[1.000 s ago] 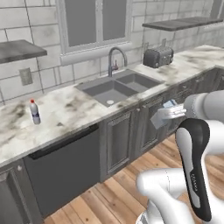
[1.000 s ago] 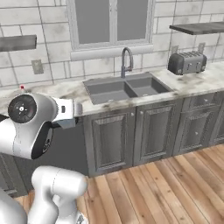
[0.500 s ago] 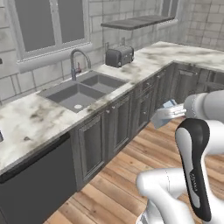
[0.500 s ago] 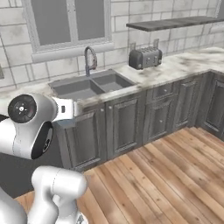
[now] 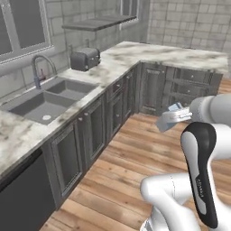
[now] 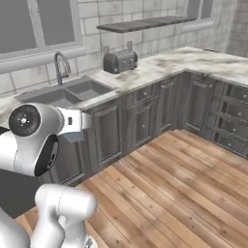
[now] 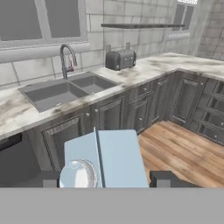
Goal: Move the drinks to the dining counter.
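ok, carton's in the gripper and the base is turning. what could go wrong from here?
1. The carton sits between the gripper's fingers with most of its body sticking out past them; a sharp turn could let it slip or twist.
2. It is held out over the wood floor, away from any counter, so a drop would likely land there.
3. The cabinets are across open floor from the arm; the swing has room to clear them.

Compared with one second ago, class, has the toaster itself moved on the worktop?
No. The toaster still sits just right of the sink, below the shelf. The whole view has shifted, so the camera moved, not the toaster.
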